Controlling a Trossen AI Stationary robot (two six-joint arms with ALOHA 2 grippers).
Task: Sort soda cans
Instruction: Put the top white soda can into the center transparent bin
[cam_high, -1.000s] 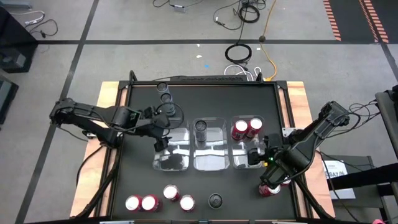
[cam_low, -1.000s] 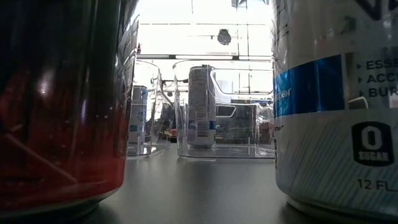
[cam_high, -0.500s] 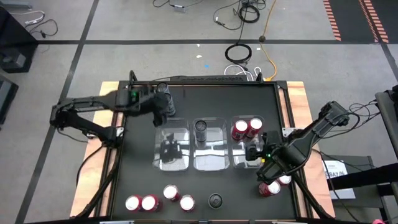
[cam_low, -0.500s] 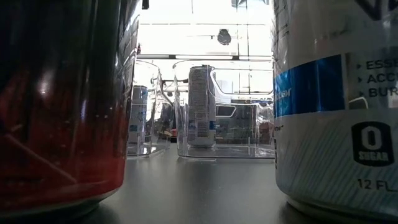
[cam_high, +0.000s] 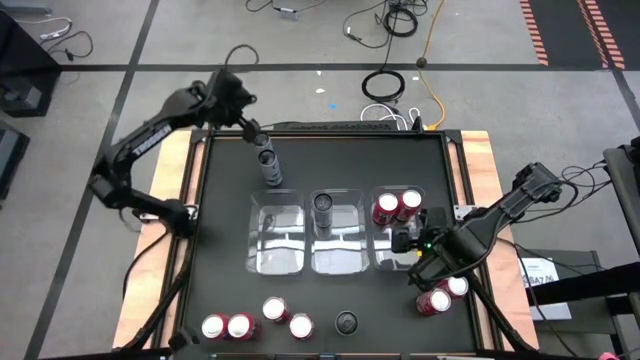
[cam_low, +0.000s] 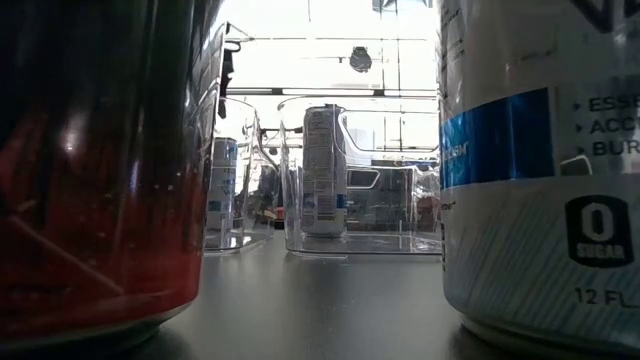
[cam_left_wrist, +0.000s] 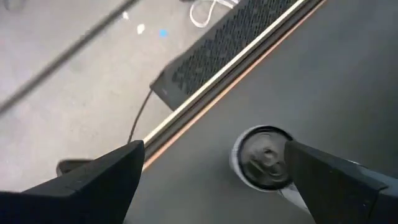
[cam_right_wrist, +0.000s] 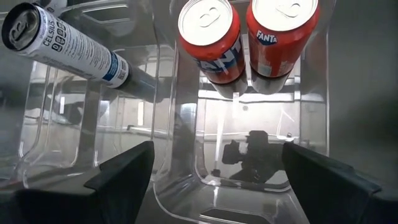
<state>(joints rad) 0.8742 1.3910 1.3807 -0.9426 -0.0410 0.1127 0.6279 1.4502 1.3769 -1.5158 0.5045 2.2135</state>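
Nearest the front edge of the black table (cam_high: 220, 290), a row of upright cans stands loose: two red cans (cam_high: 226, 326) side by side, two more red cans (cam_high: 286, 316) just beyond them, and one dark can (cam_high: 346, 322) alone. All of these lie well apart from both grippers.

On the right side, two red cans (cam_high: 440, 297) stand together on the table, just beside and partly under the right arm. The right gripper (cam_high: 408, 243) hangs over the near end of the right-hand clear bin (cam_high: 398, 262), its two dark fingers (cam_right_wrist: 124, 167) spread wide and holding nothing. Straight ahead of it, at the far end of that same bin, two red cans (cam_right_wrist: 245, 38) stand touching each other. In the middle bin (cam_high: 335, 262) next to it stands one slim silver and dark can (cam_right_wrist: 68, 42). The left-hand bin (cam_high: 277, 262) holds no can.

Farthest back, near the table's rear edge, the left gripper (cam_high: 255, 133) hovers above the table with its fingers (cam_left_wrist: 93, 180) wide apart and empty. A tall silver can (cam_high: 268, 165) with a dark top stands upright just beside and below it; in the left wrist view its top shows between the spread fingers, untouched.
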